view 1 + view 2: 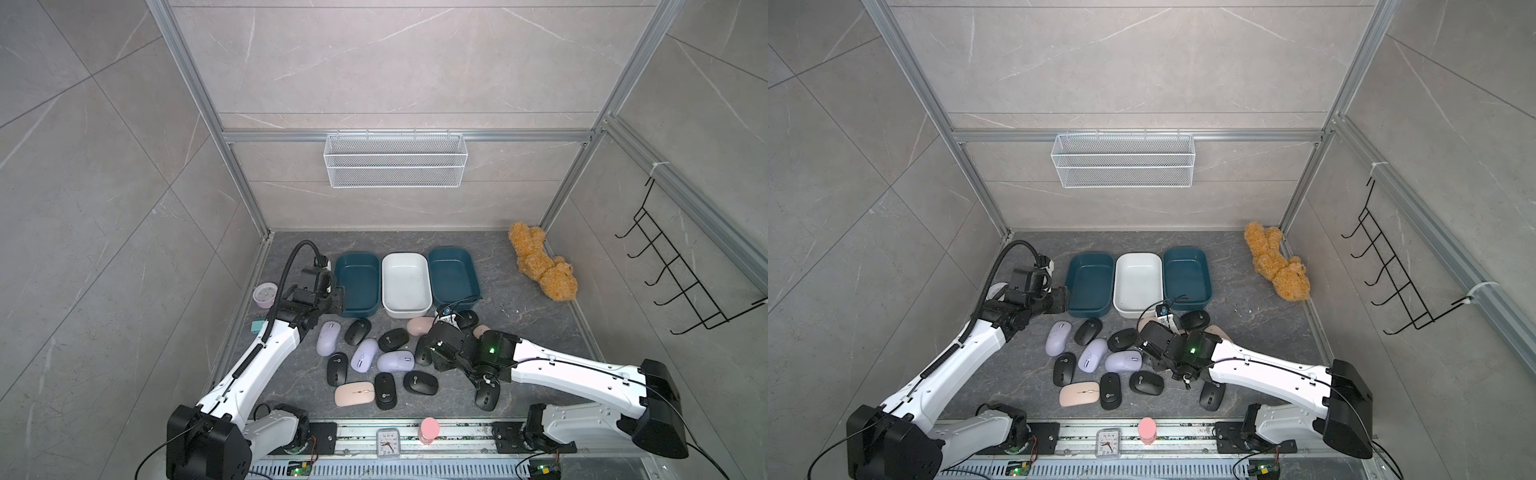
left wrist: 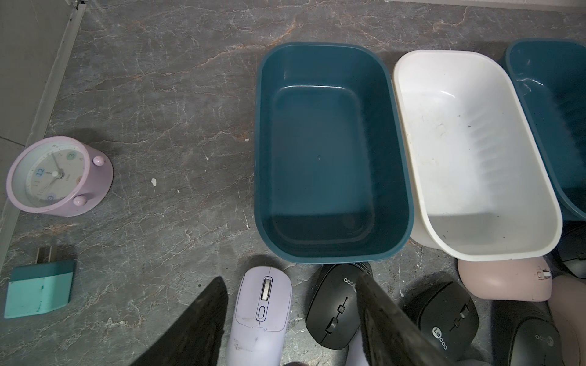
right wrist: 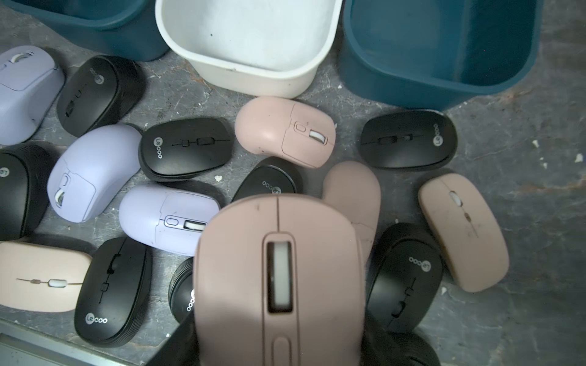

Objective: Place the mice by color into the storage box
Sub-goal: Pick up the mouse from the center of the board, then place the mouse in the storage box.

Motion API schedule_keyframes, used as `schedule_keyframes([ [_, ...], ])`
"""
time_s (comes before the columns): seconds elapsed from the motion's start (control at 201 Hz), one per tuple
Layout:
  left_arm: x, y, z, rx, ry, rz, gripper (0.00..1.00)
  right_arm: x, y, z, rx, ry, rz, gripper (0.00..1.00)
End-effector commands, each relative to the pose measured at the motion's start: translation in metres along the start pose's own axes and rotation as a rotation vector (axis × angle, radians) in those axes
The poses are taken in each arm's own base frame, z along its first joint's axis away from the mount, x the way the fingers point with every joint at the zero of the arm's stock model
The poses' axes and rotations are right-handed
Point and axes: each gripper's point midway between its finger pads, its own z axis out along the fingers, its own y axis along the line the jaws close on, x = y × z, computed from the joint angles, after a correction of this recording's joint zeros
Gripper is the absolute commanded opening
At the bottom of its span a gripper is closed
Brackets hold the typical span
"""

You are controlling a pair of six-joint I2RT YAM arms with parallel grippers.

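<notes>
In the right jaws sits a pink mouse (image 3: 236,272).

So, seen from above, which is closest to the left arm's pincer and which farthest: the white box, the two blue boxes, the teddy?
In a top view:
1. Left blue box, just beside the left pincer.
2. White box, middle of the row.
3. Right blue box, far end of the row.
4. Teddy, back right corner.
</notes>
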Motion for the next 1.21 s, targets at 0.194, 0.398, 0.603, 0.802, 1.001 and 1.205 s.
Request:
schedule_keyframes([
  [0.194, -0.008, 0.002, -0.010, -0.010, -0.047, 0.007, 0.67, -0.048, -0.005, -0.017, 0.024, -0.076, -0.082, 0.57],
  [0.398, -0.008, 0.004, -0.010, -0.019, -0.049, 0.009, 0.67, -0.069, -0.012, -0.017, 0.000, -0.092, -0.064, 0.57],
  [0.603, -0.008, 0.005, -0.008, -0.025, -0.045, 0.009, 0.67, -0.092, -0.030, -0.007, -0.031, -0.109, -0.013, 0.57],
  [0.802, -0.007, 0.005, -0.006, -0.030, -0.039, 0.012, 0.67, -0.126, -0.046, 0.014, -0.040, -0.135, 0.017, 0.57],
  [1.001, -0.006, 0.008, -0.004, -0.049, -0.032, 0.019, 0.67, -0.160, -0.060, 0.047, -0.045, -0.137, 0.049, 0.56],
  [1.205, -0.007, 0.009, -0.006, -0.055, -0.036, 0.022, 0.67, -0.186, -0.083, 0.087, -0.044, -0.139, 0.139, 0.56],
])
